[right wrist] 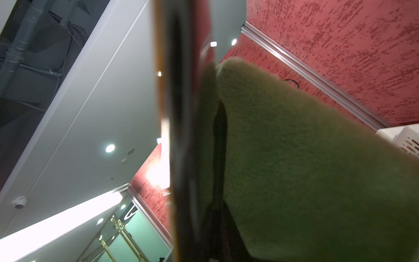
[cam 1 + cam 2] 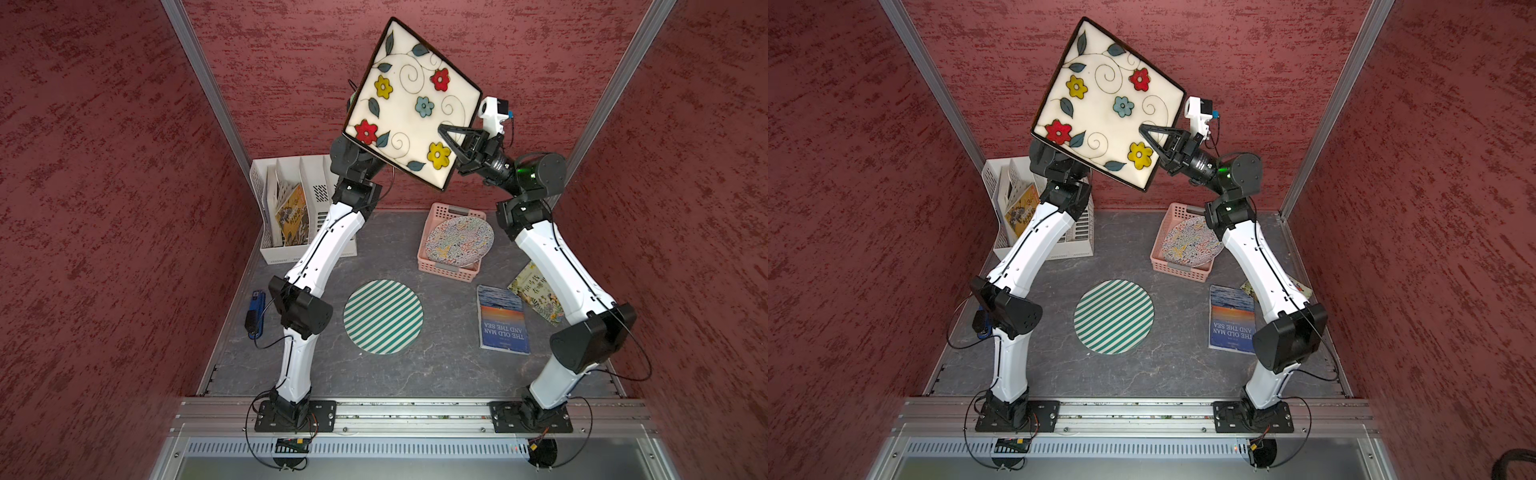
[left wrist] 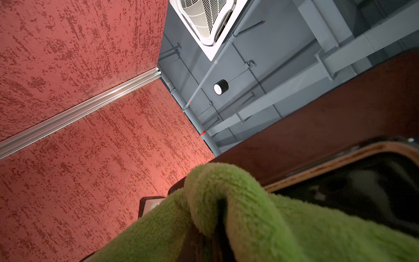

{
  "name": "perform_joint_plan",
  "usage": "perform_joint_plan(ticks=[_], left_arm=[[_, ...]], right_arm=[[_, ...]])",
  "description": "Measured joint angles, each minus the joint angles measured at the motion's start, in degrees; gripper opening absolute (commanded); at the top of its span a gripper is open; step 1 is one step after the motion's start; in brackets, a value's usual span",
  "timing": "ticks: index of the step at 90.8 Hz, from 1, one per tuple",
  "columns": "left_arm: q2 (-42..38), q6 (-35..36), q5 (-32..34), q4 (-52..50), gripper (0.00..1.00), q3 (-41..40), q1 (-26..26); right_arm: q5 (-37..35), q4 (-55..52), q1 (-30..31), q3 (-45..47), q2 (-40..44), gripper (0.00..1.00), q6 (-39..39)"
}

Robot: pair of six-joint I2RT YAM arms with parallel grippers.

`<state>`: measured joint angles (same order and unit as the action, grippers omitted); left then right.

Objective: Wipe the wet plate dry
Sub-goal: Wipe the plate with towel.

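A square plate (image 2: 411, 104) (image 2: 1108, 104) painted with red, yellow and blue flowers is held high above the bench (image 2: 415, 374), tilted with its face towards the camera in both top views. Its right edge is pinched by the right jaws, which are closed down on the rim. The left jaws are hidden behind the plate in the top views. In the left wrist view they are shut on a fold of a green cloth (image 3: 249, 215) (image 1: 306, 170), which lies against the plate's dark underside. "THE OLD MAN AND THE SEA" can be read, upside down to the camera, on a blue paperback (image 2: 503, 320) lying by the right arm (image 2: 552, 266). The title on the botanical book (image 2: 536, 297) beside it is too small to read. The plate's lower edge hangs well above a pink basket (image 2: 432, 266), in which a patterned round plate (image 2: 459, 241) is propped. Bare bench is seen between a green-striped disc (image 2: 383, 316) and the front rail (image 2: 415, 409), with a white file rack (image 2: 270, 249) at the back left.
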<state>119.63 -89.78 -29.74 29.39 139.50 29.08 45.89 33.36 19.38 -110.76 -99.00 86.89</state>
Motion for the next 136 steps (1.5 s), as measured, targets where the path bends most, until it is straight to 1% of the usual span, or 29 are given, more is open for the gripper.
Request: perform_joint_plan(ticks=[8,16,24,33,41,48,54,61,72,83,88,92,101,107,114,119,122,125,126,129,136], left_arm=[[-0.37,-0.33,-0.02,1.53,0.00,-2.29,1.27],[-1.99,-0.85,0.79,4.33,0.00,-8.26,1.90],[-3.52,-0.90,0.61,5.79,0.00,-13.84,1.60],[-3.69,-0.92,0.20,5.07,0.00,-15.72,0.20],[-3.56,-1.05,0.20,4.22,0.00,-15.37,-1.97],[-3.32,-1.09,0.35,4.09,0.00,-13.57,-3.74],[-2.51,-1.31,0.63,5.33,0.00,-10.60,-4.79],[-1.81,-1.97,1.40,7.02,0.00,-7.58,-4.68],[-1.03,-2.91,3.23,9.27,0.00,-4.72,-2.27],[-1.05,-3.98,5.51,11.56,0.00,-6.16,1.20],[-1.84,-4.35,6.19,13.70,0.00,-9.92,2.97],[-3.02,-4.48,6.27,14.95,0.00,-14.58,4.28],[-7.78,-4.00,6.93,16.81,0.00,-29.14,6.56],[-11.63,-2.91,6.34,17.09,0.00,-38.49,7.08],[-17.03,-0.09,5.60,15.63,0.00,-47.01,7.28],[-20.90,2.86,5.40,12.39,0.00,-50.07,6.86],[-23.50,6.62,5.49,8.48,0.00,-50.58,6.58],[-25.77,11.08,6.05,3.85,0.00,-50.12,6.47],[-26.73,13.79,6.69,1.49,0.00,-49.59,6.40],[-28.57,18.80,8.09,-4.07,0.00,-47.76,6.47],[-30.40,31.12,12.31,-17.64,0.00,-39.45,7.82]], right_arm=[[-2.23,-6.51,-0.87,-3.69,-0.20,0.00,-2.82],[-2.75,-11.19,-3.48,-4.31,0.59,0.00,-4.70],[-3.93,-13.99,-7.10,-2.45,1.60,0.00,-5.75],[-4.33,-14.49,-9.44,2.21,3.10,0.00,-6.23],[-4.07,-12.41,-8.81,7.45,4.83,0.00,-6.08],[-4.02,-9.01,-6.14,11.45,6.08,0.00,-5.49],[-5.18,-6.01,-3.50,13.53,6.78,0.00,-4.83],[-5.73,-2.95,-1.64,14.60,7.67,0.00,-4.46],[-5.18,-1.36,-1.07,12.46,7.61,0.00,-4.83],[-4.31,-1.73,-2.38,2.91,2.78,0.00,-4.55],[-4.17,-2.54,-3.72,-1.64,0.22,0.00,-4.33],[-4.31,-3.72,-5.16,-4.17,-1.20,0.00,-4.22],[-5.88,-7.80,-9.29,-5.86,-2.78,0.00,-4.31],[-8.28,-12.76,-12.11,-5.77,-3.37,0.00,-5.92],[-11.34,-19.93,-14.32,-4.70,-3.76,0.00,-9.73],[-13.42,-25.29,-15.41,-3.30,-3.76,0.00,-12.79],[-14.73,-28.04,-15.74,-2.29,-3.76,0.00,-14.71],[-15.78,-30.80,-15.82,-1.16,-3.76,0.00,-16.61],[-16.09,-31.67,-15.78,-0.74,-3.76,0.00,-17.22],[-16.70,-33.83,-15.50,0.50,-3.67,0.00,-18.88],[-17.31,-38.97,-14.12,3.28,-3.52,0.00,-22.60]])
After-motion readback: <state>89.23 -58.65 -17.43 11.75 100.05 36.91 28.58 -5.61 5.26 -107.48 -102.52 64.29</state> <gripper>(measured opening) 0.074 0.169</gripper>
